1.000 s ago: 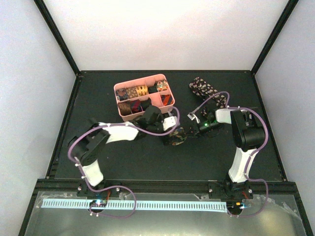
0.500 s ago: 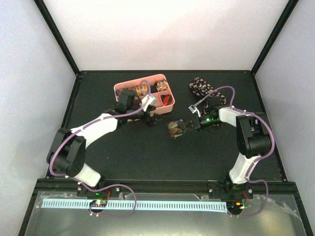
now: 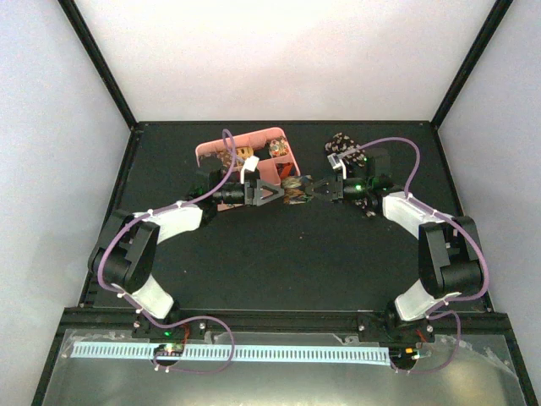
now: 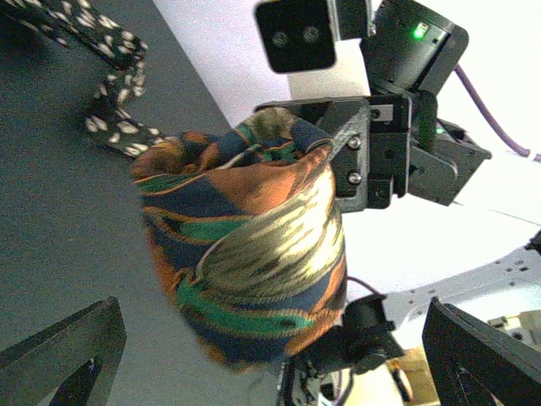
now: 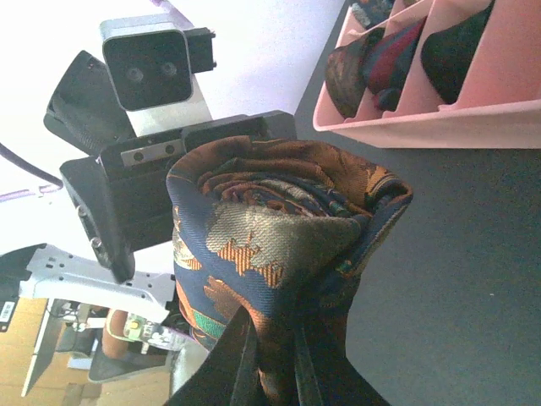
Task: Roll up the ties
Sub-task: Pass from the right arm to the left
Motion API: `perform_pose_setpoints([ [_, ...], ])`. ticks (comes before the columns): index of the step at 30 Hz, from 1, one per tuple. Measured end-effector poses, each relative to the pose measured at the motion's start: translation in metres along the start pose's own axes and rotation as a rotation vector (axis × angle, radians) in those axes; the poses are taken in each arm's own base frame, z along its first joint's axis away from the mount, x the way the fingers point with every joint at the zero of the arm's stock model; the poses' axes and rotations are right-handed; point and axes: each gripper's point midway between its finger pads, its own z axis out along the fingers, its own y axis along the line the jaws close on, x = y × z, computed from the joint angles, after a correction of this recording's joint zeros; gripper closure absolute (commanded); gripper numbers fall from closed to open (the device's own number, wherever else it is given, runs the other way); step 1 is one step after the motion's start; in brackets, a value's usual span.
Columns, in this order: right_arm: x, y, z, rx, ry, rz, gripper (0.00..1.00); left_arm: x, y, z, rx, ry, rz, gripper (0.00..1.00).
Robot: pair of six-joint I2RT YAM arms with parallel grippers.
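We see rolled ties (image 5: 385, 59) (dark, patterned) in compartments of the pink tray (image 5: 439, 118); our right pincer (image 3: 313, 190) clenches another rolled tie (image 5: 279, 245) near it, left pincer (image 3: 272, 193) spread wide.

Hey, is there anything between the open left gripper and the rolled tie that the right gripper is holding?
Nothing visible stands in the way. The rolled tie, pinched by the right gripper, sits directly in front of the left gripper, whose jaws stand wide open toward it with only clear space between.
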Motion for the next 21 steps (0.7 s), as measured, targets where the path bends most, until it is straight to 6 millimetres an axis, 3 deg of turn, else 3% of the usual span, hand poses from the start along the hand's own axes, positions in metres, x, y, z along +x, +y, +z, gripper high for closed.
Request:
perform_pose_setpoints([
  [13,0.008,0.017,0.017,-0.048,0.02,0.015,0.99,0.013,-0.014,0.025,0.092,0.041,-0.078,0.05],
  [21,0.01,0.022,0.02,-0.059,0.026,0.015,0.98,0.017,-0.005,0.03,0.095,0.052,-0.126,0.2],
])
